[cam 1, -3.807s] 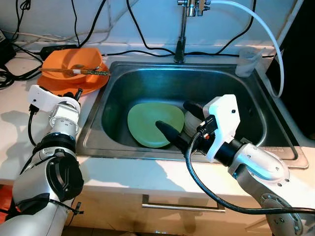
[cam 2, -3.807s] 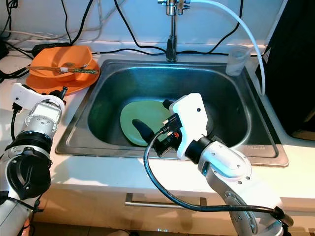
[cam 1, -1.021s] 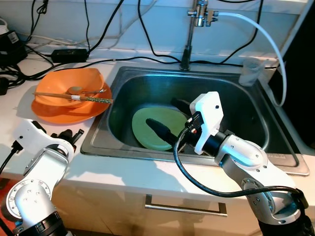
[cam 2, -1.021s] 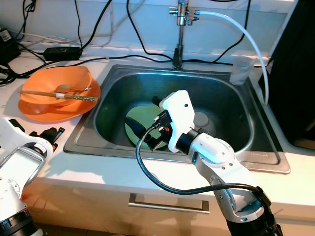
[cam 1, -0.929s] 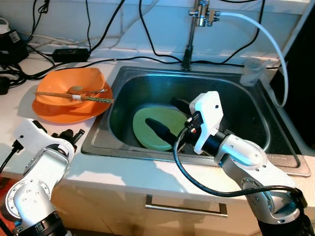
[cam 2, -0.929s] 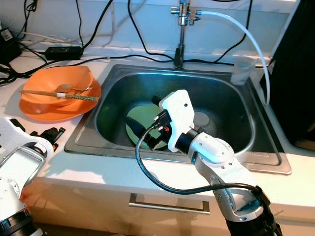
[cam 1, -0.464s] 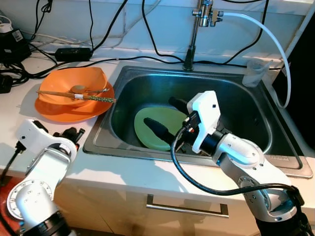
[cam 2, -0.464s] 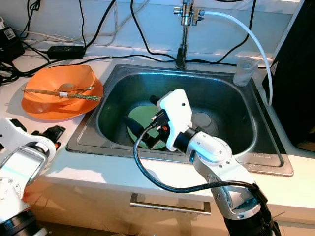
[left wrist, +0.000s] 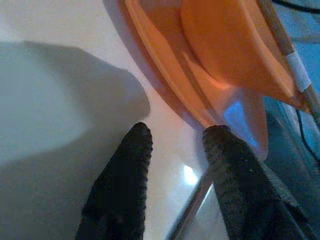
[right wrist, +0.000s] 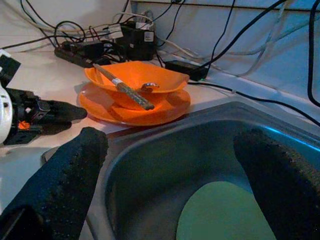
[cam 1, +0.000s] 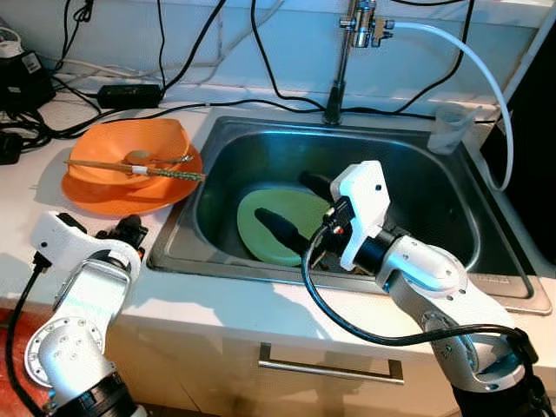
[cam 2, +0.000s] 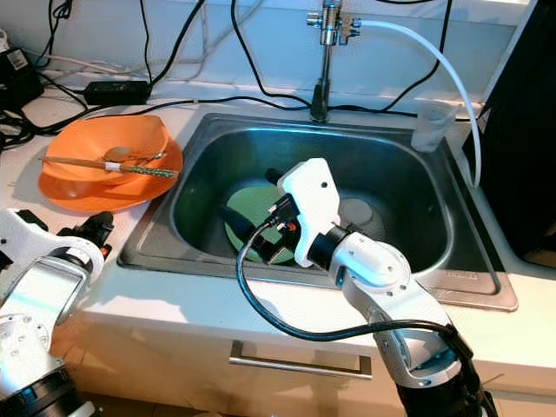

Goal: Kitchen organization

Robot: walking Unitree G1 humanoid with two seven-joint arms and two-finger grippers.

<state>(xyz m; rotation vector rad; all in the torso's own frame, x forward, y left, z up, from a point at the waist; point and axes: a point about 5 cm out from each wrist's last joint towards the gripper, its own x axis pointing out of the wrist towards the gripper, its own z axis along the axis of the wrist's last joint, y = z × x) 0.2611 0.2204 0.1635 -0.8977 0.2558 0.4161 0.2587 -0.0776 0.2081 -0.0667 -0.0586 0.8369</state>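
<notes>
my right claw hangs above the sink, fingers spread wide and holding nothing, high over the green plate on the sink floor. my left claw, fingers parted (empty too), sits on the counter beside the sink, near the orange plate.

A home kitchen is showing here. A steel sink is sitting in a white counter under a tap, with a green plate lying inside it. Orange dishes are resting on the counter, a drawer handle is showing below, and black cables are trailing along the wall.
</notes>
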